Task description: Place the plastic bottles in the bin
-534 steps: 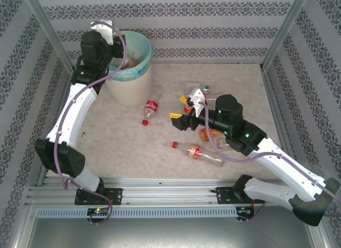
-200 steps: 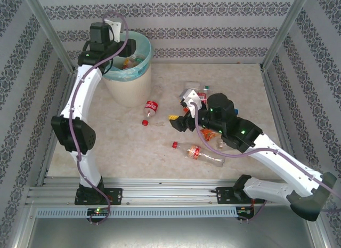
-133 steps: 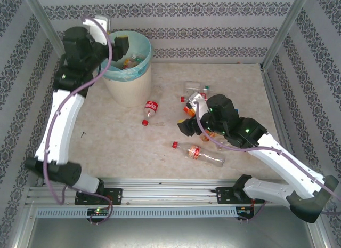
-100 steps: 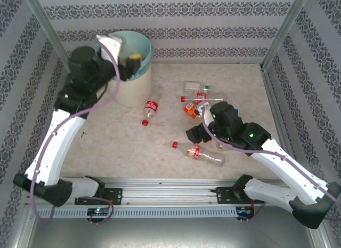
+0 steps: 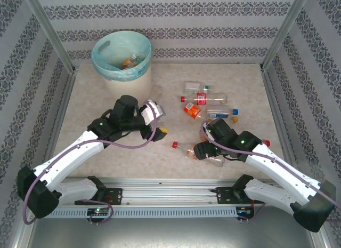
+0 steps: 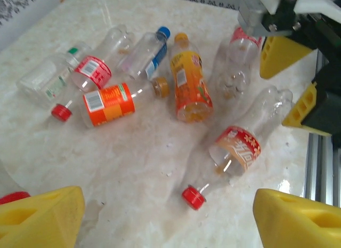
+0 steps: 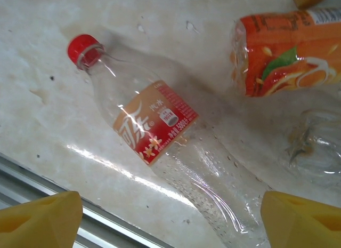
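Nearest, the right gripper (image 7: 170, 221) hangs wide and empty over a red-capped bottle (image 7: 160, 125). To its left, the left gripper (image 6: 170, 218) gapes empty too. Several bottles (image 5: 205, 101) litter the table (image 5: 176, 77). The far-left bin (image 5: 129, 87) holds few.

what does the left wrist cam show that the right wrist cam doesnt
Left wrist, not right wrist: a blue-capped bottle, a green-capped bottle, a red-labelled clear bottle, an orange-capped bottle with an orange label, and the left hand, open. Right wrist, not left wrist: the white lettering on the long clear bottle, close up. Both: that long clear bottle with its red cap, the orange juice bottle beside it, and the right hand, open.
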